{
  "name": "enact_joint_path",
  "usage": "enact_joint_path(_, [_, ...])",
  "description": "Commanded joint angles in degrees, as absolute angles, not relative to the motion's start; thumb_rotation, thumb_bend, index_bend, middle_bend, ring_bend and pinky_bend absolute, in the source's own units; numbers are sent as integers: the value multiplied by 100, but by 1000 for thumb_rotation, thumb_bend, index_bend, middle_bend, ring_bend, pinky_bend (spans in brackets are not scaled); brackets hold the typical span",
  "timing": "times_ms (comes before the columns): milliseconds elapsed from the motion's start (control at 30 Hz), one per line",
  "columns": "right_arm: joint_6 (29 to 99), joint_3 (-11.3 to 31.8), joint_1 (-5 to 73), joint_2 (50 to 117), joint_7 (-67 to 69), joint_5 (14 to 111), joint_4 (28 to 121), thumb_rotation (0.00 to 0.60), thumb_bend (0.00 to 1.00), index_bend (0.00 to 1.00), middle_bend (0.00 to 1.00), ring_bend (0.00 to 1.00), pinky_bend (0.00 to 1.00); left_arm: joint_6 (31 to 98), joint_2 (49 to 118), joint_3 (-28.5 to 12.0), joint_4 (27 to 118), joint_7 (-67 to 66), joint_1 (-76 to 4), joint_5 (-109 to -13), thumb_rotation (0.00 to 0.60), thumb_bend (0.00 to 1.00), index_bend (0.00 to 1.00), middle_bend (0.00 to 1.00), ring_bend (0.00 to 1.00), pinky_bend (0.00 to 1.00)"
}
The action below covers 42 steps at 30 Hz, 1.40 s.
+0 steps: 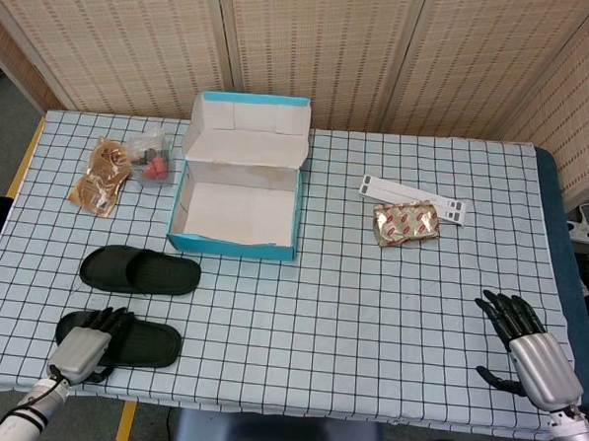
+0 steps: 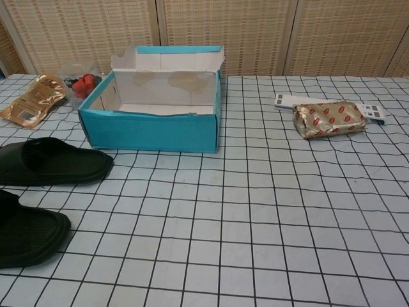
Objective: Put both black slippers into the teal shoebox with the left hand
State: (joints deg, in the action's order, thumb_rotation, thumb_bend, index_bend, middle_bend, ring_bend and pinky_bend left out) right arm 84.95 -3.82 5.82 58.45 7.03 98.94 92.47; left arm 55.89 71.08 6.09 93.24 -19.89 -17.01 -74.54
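Two black slippers lie at the table's front left. The far slipper [image 1: 141, 271] [image 2: 51, 162] lies alone, in front of the open teal shoebox [image 1: 236, 245] [image 2: 150, 131], which has nothing inside. My left hand [image 1: 82, 346] rests its spread fingers on the left end of the near slipper [image 1: 145, 342] [image 2: 29, 235], which lies flat on the cloth. The chest view does not show this hand. Over the front right edge, my right hand [image 1: 527, 343] hovers with fingers apart and holds nothing.
A brown snack bag [image 1: 101, 174] [image 2: 29, 99] and a clear bag of red items [image 1: 151, 159] [image 2: 82, 83] lie left of the box. To the right of the box are a foil packet [image 1: 405, 224] [image 2: 328, 119] and a white strip [image 1: 414, 198] [image 2: 284, 100].
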Motion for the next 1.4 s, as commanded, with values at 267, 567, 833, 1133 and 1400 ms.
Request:
enact_joint_path(267, [8479,-399,578,5819,692,9896,9283,600,73,0,0,0,0,6193,7556,570,8884,-2035,-1520,-7697,600,345,323,367,325,292])
enact_joint_path(567, [8426,-420,589,5815,660,9898,9312,600,73,0,0,0,0,6600,7620,534,8733,-1591,-1364,-7981,600,445,571,612,547,489])
enact_joint_path(833, [8424,-425,585,5817,634,9902,9329,600,73,0,0,0,0,7142,7386,482,9004,-1436,-1233,-8336,600,512,620,656,583,543])
enact_joint_path(1133, [8392,-430,597,5821,611,9902,9337,600,73,0,0,0,0,8014,6795,402,9795,-1283,-1051,-8965,600,541,615,654,583,545])
enact_joint_path(1400, [8244,-439,654,5832,610,9853,9348,600,73,0,0,0,0,7355,6103,-278,10744,-762,-1747,-8545,600,541,610,653,585,557])
